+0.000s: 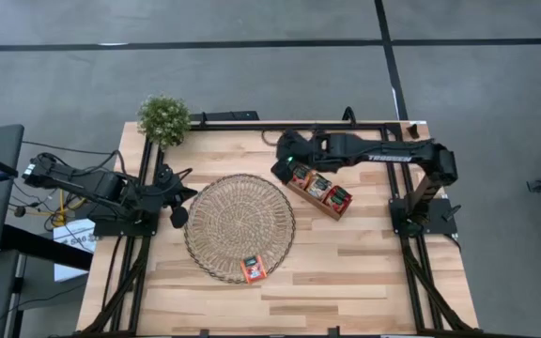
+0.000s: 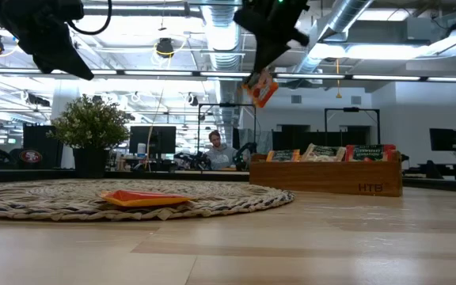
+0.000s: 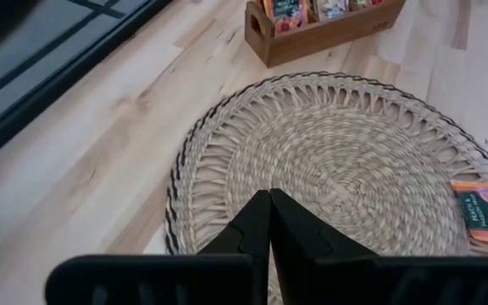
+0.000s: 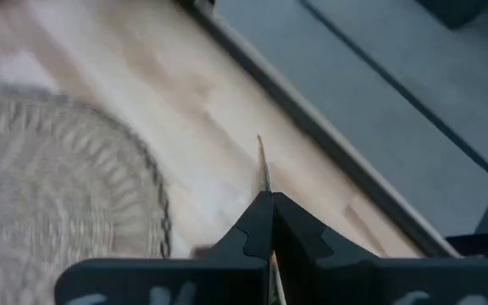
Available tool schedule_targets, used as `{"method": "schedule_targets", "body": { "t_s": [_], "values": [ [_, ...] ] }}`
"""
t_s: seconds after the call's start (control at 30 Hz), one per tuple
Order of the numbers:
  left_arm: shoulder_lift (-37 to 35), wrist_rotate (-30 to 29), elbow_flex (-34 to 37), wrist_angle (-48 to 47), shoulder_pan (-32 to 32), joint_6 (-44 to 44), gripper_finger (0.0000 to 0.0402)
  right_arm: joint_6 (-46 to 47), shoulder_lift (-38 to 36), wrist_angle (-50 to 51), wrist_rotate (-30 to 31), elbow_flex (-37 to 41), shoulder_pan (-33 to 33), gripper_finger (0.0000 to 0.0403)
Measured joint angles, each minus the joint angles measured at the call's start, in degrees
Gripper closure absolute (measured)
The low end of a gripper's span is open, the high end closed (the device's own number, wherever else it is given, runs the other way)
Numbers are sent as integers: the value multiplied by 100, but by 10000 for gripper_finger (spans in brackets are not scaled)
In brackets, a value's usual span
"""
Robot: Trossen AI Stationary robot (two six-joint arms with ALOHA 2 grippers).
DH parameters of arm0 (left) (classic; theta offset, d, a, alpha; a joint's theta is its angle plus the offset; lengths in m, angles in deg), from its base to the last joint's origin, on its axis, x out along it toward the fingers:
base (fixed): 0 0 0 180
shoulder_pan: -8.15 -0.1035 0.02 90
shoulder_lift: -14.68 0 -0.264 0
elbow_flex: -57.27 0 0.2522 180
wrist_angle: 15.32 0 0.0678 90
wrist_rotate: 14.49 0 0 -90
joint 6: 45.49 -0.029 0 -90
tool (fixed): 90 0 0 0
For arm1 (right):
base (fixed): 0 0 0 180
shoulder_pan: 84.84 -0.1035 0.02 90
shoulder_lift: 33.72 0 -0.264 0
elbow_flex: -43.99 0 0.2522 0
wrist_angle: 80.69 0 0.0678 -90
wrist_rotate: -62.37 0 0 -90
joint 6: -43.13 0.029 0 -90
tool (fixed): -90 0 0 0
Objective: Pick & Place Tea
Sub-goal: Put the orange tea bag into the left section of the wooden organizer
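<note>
Table (image 1: pixel 364 272): lying well below both grippers.
Mat (image 1: pixel 239 225): lying below and beside the right gripper, carrying one orange sachet (image 1: pixel 254 268) near its edge.
Tray (image 1: pixel 319 192): sitting just beside the right gripper, holding more tea.
Right gripper (image 2: pixel 261 70): hanging high, pinching a sachet (image 2: pixel 260 87) by its top edge.
Left gripper (image 3: pixel 270 222): waiting over the mat's rim, fingers closed on nothing.
Handling: probably light, thin and floppy; gripping an edge is suiting it best.

table (image 1: pixel 364 272): pale wood planks, smooth, faint sheen
mat (image 1: pixel 216 211): woven wicker, rough, matt, dark edging strand
tray (image 2: pixel 327 176): brown wood, smooth, matt
sachet on mat (image 1: pixel 253 268): red-orange, glossy, looks like printed foil or paper
right gripper (image 4: pixel 267 222): matt black plastic, pinching a thin sachet (image 2: pixel 261 87) edge-on
left gripper (image 3: pixel 269 224): same matt black plastic
</note>
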Motion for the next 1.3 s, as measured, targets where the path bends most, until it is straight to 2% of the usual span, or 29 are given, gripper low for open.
{"method": "schedule_targets", "body": {
  "t_s": [0.23, 0.37, 0.43, 0.63, 0.8, 0.93, 1.07, 1.3],
  "values": [
    [2, 0, 0, 4, 0, -34, 401, 289, -768, 293, 423, 53, 164, 403],
    [3, -5, 0, 31, 0, -93, 401, 525, -1251, -174, 416, 686, 9, 403],
    [3, -6, 0, 26, 0, -102, 401, 688, -1498, -711, 409, 1231, -76, 403],
    [1, -12, 0, 146, 0, -345, 401, 882, -2184, -3257, 273, 3039, -224, 403],
    [5, -177, 1, 352, -2, -629, 401, 999, -2298, -4863, 186, 4152, -233, 403],
    [4, -380, 0, 453, -4, -644, 401, 1350, -2296, -5564, 133, 4780, -231, 403],
    [3, -484, 2, 453, -4, -644, 401, 1675, -2294, -5821, 402, 5240, -322, 403],
    [3, -705, 1, 483, -4, -644, 401, 1832, -2214, -5904, 917, 5551, -570, 403]
  ]
}}
